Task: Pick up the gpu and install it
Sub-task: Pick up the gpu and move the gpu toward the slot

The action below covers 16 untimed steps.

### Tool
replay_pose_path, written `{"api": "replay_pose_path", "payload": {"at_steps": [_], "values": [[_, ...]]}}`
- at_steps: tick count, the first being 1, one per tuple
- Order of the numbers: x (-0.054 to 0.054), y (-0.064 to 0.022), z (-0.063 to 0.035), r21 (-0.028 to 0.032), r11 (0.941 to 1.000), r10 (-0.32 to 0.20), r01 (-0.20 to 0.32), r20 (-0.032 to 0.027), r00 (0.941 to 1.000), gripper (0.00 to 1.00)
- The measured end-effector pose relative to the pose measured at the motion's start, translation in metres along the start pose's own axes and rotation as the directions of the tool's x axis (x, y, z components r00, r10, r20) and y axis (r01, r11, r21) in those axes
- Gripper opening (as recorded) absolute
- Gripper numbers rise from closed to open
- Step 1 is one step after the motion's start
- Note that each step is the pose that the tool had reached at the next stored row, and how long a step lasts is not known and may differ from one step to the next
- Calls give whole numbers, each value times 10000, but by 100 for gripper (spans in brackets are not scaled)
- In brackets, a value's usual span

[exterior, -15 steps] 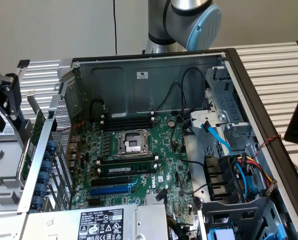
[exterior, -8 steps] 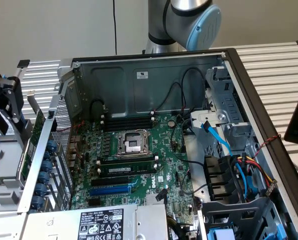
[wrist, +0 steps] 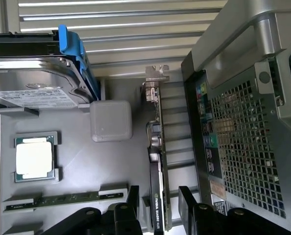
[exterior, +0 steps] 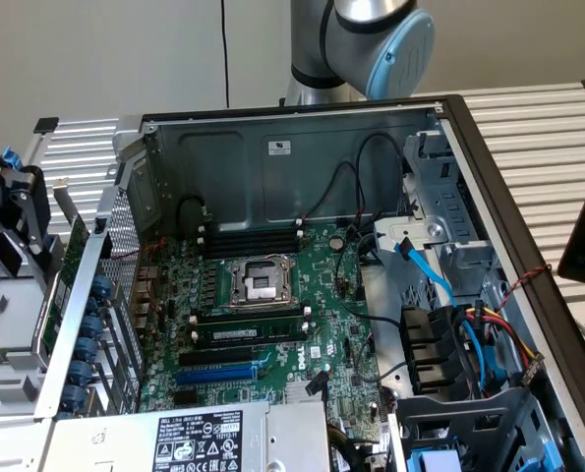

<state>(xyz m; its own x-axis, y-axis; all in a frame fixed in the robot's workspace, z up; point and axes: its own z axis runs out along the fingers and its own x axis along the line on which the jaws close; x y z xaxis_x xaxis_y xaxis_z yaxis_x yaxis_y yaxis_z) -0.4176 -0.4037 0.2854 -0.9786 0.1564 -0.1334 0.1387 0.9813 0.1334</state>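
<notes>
The gpu (wrist: 158, 161) stands on edge in a slot of the grey parts tray (wrist: 77, 181), just outside the computer case. It is a thin green card with a black shroud, and its silver end bracket (wrist: 155, 81) points away from the wrist. My gripper (wrist: 159, 192) is open. One black finger (wrist: 134, 200) stands on each side of the card's near end, each with a small gap to it. In the exterior view the gpu (exterior: 75, 244) shows as a green edge at the left, outside the case wall.
The tray also carries a hard drive in a blue bracket (wrist: 37, 73), a white block (wrist: 111, 120), a CPU (wrist: 35, 156) and a memory stick (wrist: 62, 199). The case's meshed rear wall (wrist: 243, 147) runs close beside the gpu. Inside lies the green motherboard (exterior: 272, 315) with cables at the exterior view's right.
</notes>
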Motion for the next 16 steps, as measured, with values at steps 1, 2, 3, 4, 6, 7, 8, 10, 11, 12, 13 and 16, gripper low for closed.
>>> {"api": "replay_pose_path", "payload": {"at_steps": [1,2,3,4,6,7,8,10,11,12,13,16], "values": [[1,-6,11,-18,10000,13,-13,9,10000,45],[2,-12,23,-38,10000,25,-25,24,10000,45],[3,-16,33,-56,10000,37,-36,41,10000,45],[4,-21,44,-73,10000,48,-48,57,10000,45],[7,-35,73,-88,9999,76,-75,70,9999,47],[8,-44,89,-98,9999,87,-86,71,9999,47],[9,-53,107,-113,9999,100,-99,73,9999,53],[12,-70,141,-145,9998,127,-126,72,9999,53],[14,-78,156,-167,9998,138,-137,68,9999,53],[15,-83,170,-197,9997,149,-147,64,9999,53],[15,-87,185,-235,9996,160,-158,60,9999,53],[-5,-91,234,-302,9994,193,-191,53,9998,53]]}}
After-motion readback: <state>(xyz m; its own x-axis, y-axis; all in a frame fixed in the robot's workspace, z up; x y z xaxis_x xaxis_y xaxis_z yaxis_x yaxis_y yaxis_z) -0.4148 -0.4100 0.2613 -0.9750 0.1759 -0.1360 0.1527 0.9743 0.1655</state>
